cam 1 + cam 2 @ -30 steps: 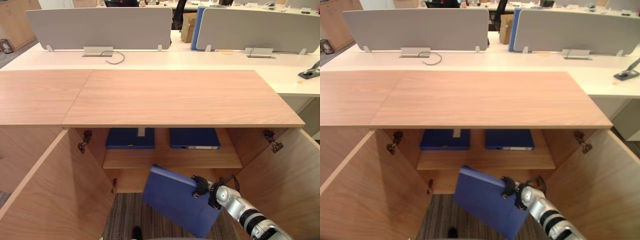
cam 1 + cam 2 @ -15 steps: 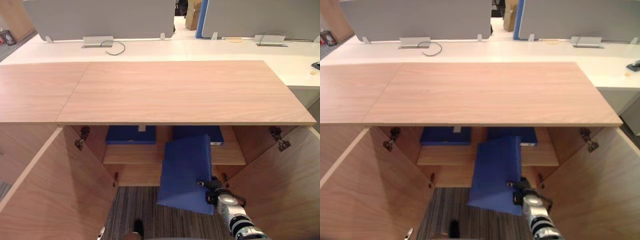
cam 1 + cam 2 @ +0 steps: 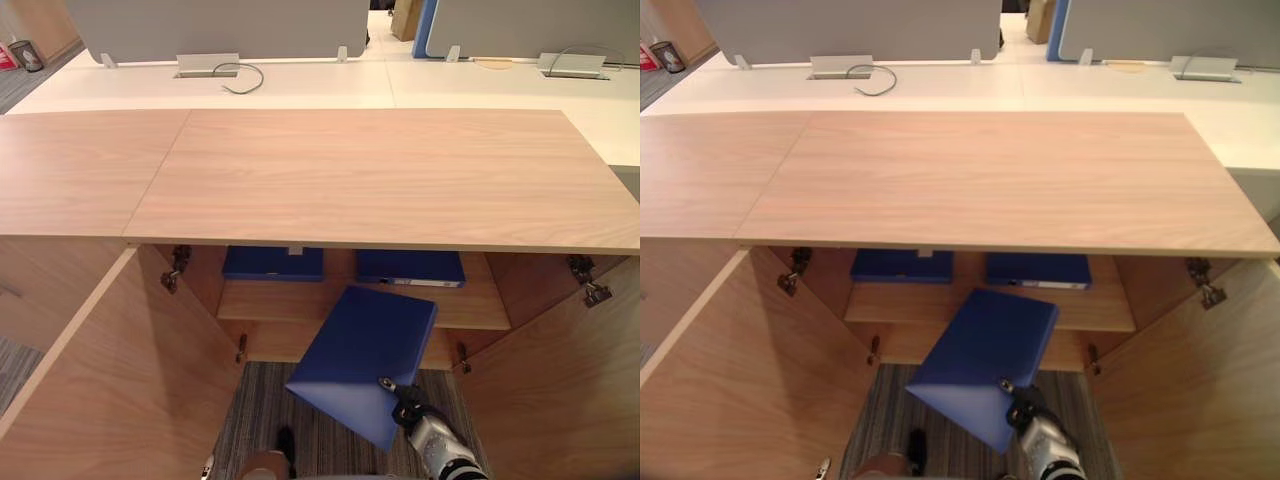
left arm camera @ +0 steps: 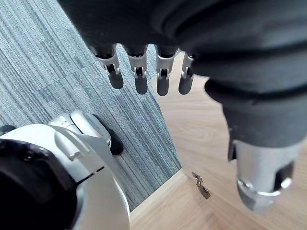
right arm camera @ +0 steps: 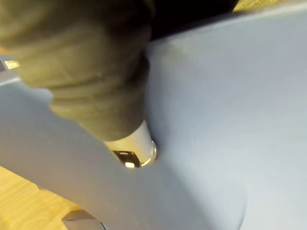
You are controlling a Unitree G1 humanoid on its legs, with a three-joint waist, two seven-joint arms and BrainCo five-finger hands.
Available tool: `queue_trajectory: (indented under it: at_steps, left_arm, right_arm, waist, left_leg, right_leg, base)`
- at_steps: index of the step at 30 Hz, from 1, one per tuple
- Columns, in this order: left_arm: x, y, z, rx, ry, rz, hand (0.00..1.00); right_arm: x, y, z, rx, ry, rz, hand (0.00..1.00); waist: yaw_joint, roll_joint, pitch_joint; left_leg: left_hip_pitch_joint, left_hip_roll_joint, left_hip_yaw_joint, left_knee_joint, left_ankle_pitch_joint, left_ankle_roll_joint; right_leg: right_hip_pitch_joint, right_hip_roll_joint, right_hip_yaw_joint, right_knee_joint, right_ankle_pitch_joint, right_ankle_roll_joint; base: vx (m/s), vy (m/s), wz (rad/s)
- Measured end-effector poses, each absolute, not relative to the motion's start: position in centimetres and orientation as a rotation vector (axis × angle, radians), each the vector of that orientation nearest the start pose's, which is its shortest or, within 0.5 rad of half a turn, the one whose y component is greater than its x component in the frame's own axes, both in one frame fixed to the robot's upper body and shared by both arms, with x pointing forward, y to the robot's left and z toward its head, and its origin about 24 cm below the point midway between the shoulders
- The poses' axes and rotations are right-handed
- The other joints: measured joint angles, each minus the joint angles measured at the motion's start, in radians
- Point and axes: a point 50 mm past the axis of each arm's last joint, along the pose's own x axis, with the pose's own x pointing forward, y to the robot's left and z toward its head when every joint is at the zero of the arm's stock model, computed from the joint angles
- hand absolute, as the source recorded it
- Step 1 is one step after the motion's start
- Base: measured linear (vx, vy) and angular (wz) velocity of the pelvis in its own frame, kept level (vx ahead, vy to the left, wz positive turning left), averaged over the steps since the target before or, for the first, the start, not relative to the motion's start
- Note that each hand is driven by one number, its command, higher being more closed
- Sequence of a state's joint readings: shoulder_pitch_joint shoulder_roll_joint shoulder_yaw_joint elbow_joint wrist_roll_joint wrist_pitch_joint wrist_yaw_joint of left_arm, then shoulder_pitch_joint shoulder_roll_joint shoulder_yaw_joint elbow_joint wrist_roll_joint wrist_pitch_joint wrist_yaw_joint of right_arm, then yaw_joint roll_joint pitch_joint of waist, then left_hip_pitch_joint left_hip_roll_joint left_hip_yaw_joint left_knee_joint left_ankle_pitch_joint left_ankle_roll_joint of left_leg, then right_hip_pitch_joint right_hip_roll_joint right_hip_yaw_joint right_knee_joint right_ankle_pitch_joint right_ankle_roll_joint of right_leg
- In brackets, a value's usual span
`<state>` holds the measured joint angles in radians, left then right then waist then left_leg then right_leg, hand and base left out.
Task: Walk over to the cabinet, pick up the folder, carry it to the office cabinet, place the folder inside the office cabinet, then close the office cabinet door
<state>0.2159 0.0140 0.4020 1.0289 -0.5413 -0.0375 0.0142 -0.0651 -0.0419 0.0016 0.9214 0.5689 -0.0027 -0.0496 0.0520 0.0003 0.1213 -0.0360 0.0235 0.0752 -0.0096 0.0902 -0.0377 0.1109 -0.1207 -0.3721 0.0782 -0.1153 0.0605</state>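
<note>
Blue folder (image 3: 365, 350) hangs tilted in the air, pinched at its near corner by the right hand (image 3: 405, 405). In the right wrist view the thumb (image 5: 130, 152) presses flat on the cover, so the hand is clamped on it, with the fingers behind out of sight. The folder's far corner, up and ahead of the hand, reaches the mouth of the cabinet (image 3: 380, 180), level with the front edge of the shelf (image 3: 270, 300); whether it touches I cannot tell.

The step in hand looks like the insertion. To do it well, level the folder first so its leading edge goes in flat, then push straight ahead from the hand, keeping the pinch firm, since a corner grip lets the folder swing.

Beyond the hand, on the shelf, lie two stored folders (image 3: 272, 263), side by side and flat. Doors stand wide on both sides of the hand, the left door (image 3: 110, 390) and the right door (image 3: 560, 390).

The left hand (image 4: 139, 72) hangs idle over carpet (image 4: 48, 72), fingers straight and holding nothing.
</note>
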Motion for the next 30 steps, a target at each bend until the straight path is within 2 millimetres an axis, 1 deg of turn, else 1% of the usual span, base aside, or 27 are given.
queue_trajectory:
  at_steps: [2,4,5,8,9,14,16,17,18,19,20,21,22,23,25,26,27,28,29,30]
  left_arm:
    - [3.2,21.2,-16.7,-0.622,1.041,0.799,0.00]
    - [3.2,21.4,-16.7,-0.602,1.044,0.789,0.00]
    - [3.2,21.5,-16.7,-0.589,1.047,0.783,0.00]
    - [3.1,22.0,-16.6,-0.573,1.046,0.783,0.00]
    - [3.1,22.0,-16.6,-0.571,1.045,0.783,0.00]
    - [3.0,22.0,-16.6,-0.564,1.053,0.780,0.00]
    - [2.8,22.0,-16.7,-0.568,1.057,0.790,0.00]
    - [2.8,21.8,-16.7,-0.574,1.056,0.791,0.00]
    - [2.9,21.5,-16.8,-0.580,1.056,0.788,0.00]
    - [3.0,21.4,-16.8,-0.579,1.057,0.784,0.00]
    - [3.1,21.3,-16.8,-0.568,1.063,0.769,0.00]
    - [3.0,21.3,-16.8,-0.558,1.067,0.763,0.00]
    - [2.8,21.4,-16.8,-0.559,1.065,0.775,0.00]
    - [2.5,21.5,-16.8,-0.562,1.067,0.787,0.00]
    - [1.4,21.7,-16.8,-0.564,1.083,0.814,0.00]
    - [1.2,21.7,-16.8,-0.564,1.087,0.818,0.00]
    - [0.2,21.8,-16.8,-0.559,1.104,0.836,0.00]
    - [-0.2,22.2,-16.7,-0.550,1.109,0.849,0.00]
    - [-0.5,22.3,-16.7,-0.548,1.113,0.858,0.00]
    - [-0.7,22.1,-16.8,-0.558,1.122,0.869,0.00]
  right_arm:
    - [17.3,-16.4,-13.3,0.462,0.858,-0.298,1.00]
    - [17.1,-16.5,-13.5,0.460,0.867,-0.301,1.00]
    - [16.7,-16.5,-13.7,0.460,0.878,-0.306,1.00]
    - [16.5,-16.2,-13.8,0.450,0.888,-0.290,1.00]
    - [16.5,-16.1,-13.8,0.445,0.890,-0.284,1.00]
    - [16.3,-16.0,-13.9,0.445,0.900,-0.281,1.00]
    - [16.3,-16.2,-13.9,0.448,0.900,-0.289,1.00]
    - [16.4,-16.2,-13.8,0.450,0.892,-0.290,1.00]
    - [16.7,-16.4,-13.6,0.448,0.877,-0.289,1.00]
    - [16.7,-16.3,-13.6,0.450,0.873,-0.288,1.00]
    - [16.6,-16.0,-13.5,0.460,0.869,-0.286,1.00]
    - [16.4,-15.7,-13.5,0.472,0.864,-0.283,1.00]
    - [16.5,-14.8,-13.3,0.497,0.853,-0.265,1.00]
    - [16.7,-14.3,-13.2,0.509,0.849,-0.256,1.00]
    - [17.6,-13.2,-12.8,0.533,0.830,-0.221,1.00]
    - [17.7,-13.0,-12.7,0.536,0.827,-0.215,1.00]
    - [18.0,-12.9,-12.6,0.540,0.821,-0.204,1.00]
    - [17.9,-12.8,-12.7,0.538,0.828,-0.202,1.00]
    - [17.8,-12.8,-12.7,0.533,0.831,-0.200,1.00]
    - [17.9,-13.3,-12.7,0.516,0.829,-0.202,1.00]
  waist:
    - [0.000,-0.002,-0.006]
    - [-0.001,-0.007,-0.011]
    - [-0.002,-0.016,-0.026]
    - [-0.002,-0.035,-0.038]
    - [-0.002,-0.037,-0.039]
    - [-0.003,-0.036,-0.040]
    - [-0.006,-0.034,-0.038]
    - [-0.006,-0.030,-0.034]
    - [-0.006,-0.012,-0.018]
    - [-0.009,-0.005,-0.012]
    - [-0.013,0.006,-0.003]
    - [-0.013,0.007,-0.003]
    - [-0.005,0.008,-0.003]
    - [0.000,0.007,-0.004]
    - [0.004,0.007,-0.007]
    - [0.005,0.006,-0.007]
    - [0.007,-0.014,-0.021]
    - [0.013,-0.046,-0.035]
    - [0.022,-0.058,-0.044]
    - [0.026,-0.053,-0.045]
  left_leg:
    - [0.025,0.000,0.000,-0.052,0.020,-0.002]
    - [0.040,-0.001,0.001,-0.071,0.025,-0.001]
    - [0.041,-0.003,0.000,-0.076,0.025,-0.001]
    - [0.042,-0.006,-0.005,-0.076,0.024,0.000]
    - [0.043,-0.006,-0.005,-0.076,0.024,0.000]
    - [0.052,-0.018,-0.006,-0.077,0.027,0.003]
    - [0.059,-0.027,-0.009,-0.077,0.019,0.006]
    - [0.062,-0.040,-0.030,-0.076,0.006,0.024]
    - [0.065,-0.030,-0.042,-0.061,0.000,0.034]
    - [0.064,-0.027,-0.044,-0.048,-0.005,0.043]
    - [0.054,-0.017,-0.052,-0.014,-0.015,0.062]
    - [0.041,-0.016,-0.062,0.018,-0.034,0.058]
    - [0.031,0.002,-0.065,0.054,-0.050,0.054]
    - [0.027,0.012,-0.065,0.063,-0.053,0.050]
    - [-0.002,0.041,-0.066,0.091,-0.064,0.035]
    - [-0.006,0.045,-0.066,0.094,-0.065,0.033]
    - [-0.032,0.049,-0.064,0.105,-0.072,0.020]
    - [-0.041,0.035,-0.061,0.101,-0.070,-0.004]
    - [-0.047,0.032,-0.057,0.100,-0.065,-0.014]
    - [-0.053,0.049,-0.055,0.102,-0.058,-0.042]
  right_leg:
    - [-0.001,0.004,0.012,-0.002,0.000,0.000]
    - [0.003,0.005,0.022,-0.003,0.001,-0.001]
    - [0.003,0.005,0.025,-0.006,0.001,-0.001]
    - [0.005,0.002,0.030,-0.009,0.001,-0.002]
    - [0.005,0.001,0.030,-0.010,0.001,-0.002]
    - [0.009,-0.013,0.031,0.000,0.001,-0.002]
    - [-0.011,-0.038,0.032,0.056,-0.018,-0.011]
    - [-0.041,-0.058,0.047,0.134,-0.035,-0.012]
    - [-0.098,-0.073,0.073,0.268,-0.037,-0.018]
    - [-0.132,-0.083,0.093,0.347,-0.032,-0.026]
    - [-0.183,-0.114,0.108,0.470,-0.041,-0.064]
    - [-0.194,-0.148,0.105,0.507,-0.047,-0.071]
    - [-0.195,-0.193,0.105,0.485,-0.043,-0.068]
    - [-0.195,-0.199,0.104,0.459,-0.036,-0.066]
    - [-0.199,-0.202,0.103,0.378,0.022,-0.040]
    - [-0.200,-0.201,0.103,0.365,0.036,-0.033]
    - [-0.200,-0.193,0.103,0.299,0.098,0.001]
    - [-0.194,-0.183,0.100,0.233,0.123,0.021]
    - [-0.184,-0.186,0.084,0.196,0.090,0.051]
    - [-0.160,-0.162,0.080,0.126,0.060,0.090]
  base:
    - [0.08,-0.039,-0.08]
    - [0.06,-0.007,-0.04]
    - [0.06,-0.001,-0.01]
    - [0.03,-0.002,0.00]
    - [0.00,0.000,0.00]
    - [-0.04,0.020,0.00]
    - [-0.07,0.076,-0.06]
    - [-0.09,0.100,-0.16]
    - [-0.07,0.078,-0.13]
    - [-0.13,0.069,0.08]
    - [-0.12,0.046,0.32]
    - [-0.19,0.075,0.46]
    - [-0.13,0.038,0.33]
    - [-0.12,0.014,0.14]
    - [-0.08,-0.076,-0.05]
    - [-0.06,-0.205,-0.07]
    - [-0.02,-0.285,-0.09]
    - [-0.01,-0.326,-0.20]
    - [0.00,-0.332,-0.34]
    - [0.00,-0.291,-0.37]
